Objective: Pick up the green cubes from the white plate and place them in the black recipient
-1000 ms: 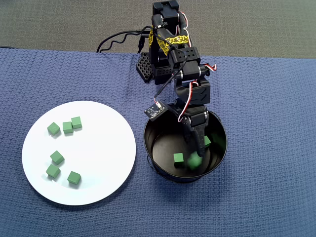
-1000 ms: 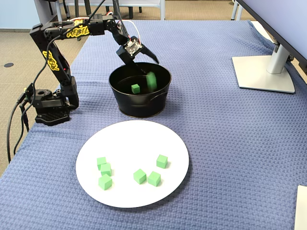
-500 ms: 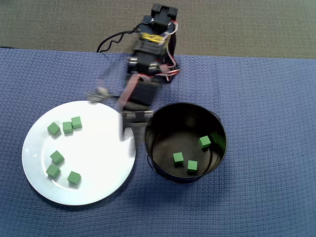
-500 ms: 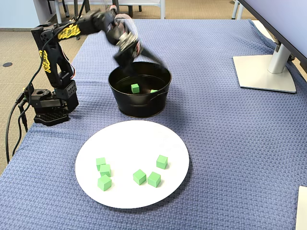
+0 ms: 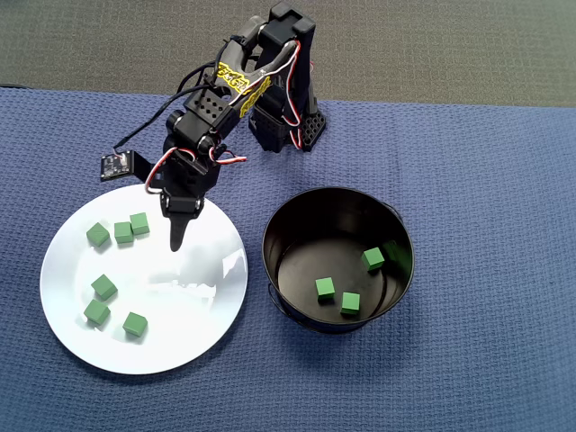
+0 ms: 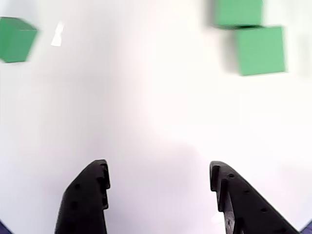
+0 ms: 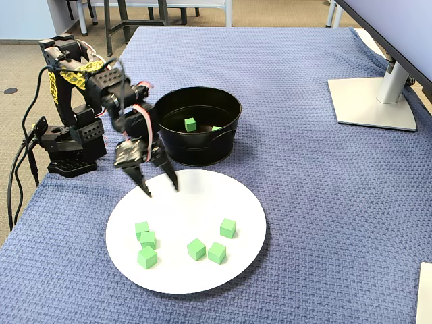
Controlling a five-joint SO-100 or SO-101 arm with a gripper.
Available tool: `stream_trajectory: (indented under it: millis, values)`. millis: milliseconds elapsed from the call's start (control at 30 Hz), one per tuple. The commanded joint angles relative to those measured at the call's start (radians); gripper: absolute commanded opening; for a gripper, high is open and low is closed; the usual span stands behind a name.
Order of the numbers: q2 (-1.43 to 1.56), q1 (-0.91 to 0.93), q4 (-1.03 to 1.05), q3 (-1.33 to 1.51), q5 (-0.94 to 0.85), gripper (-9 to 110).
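Black claw (image 7: 160,187) hangs over a glossy white plate (image 7: 202,202). Matte green cubes (image 7: 196,248) lie beyond its tips; beside it a black pot (image 7: 197,145), shiny inside. Blue waffle-weave cloth (image 7: 304,202) covers the bench.

This looks like an office or a lab room. In the fixed view, the flat grey foot of a monitor stand (image 7: 370,101) sits on the far right of the tabletop (image 7: 304,202), which is covered with a blue waffle-weave cloth. Beyond the far edge, metal chair or table legs (image 7: 121,17) stand on beige carpet (image 7: 23,67). The overhead view shows grey-green carpet (image 5: 450,45) past the tabletop.
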Motion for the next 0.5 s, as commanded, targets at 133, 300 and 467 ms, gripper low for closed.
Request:
stream_trajectory:
  millis: [133, 300, 467]
  values:
    - [0.091, 0.011, 0.063, 0.031, -0.026, 19]
    - [0.051, -0.017, 0.272, -0.054, -0.420, 23]
    - [0.020, 0.035, 0.322, -0.110, -0.699, 23]
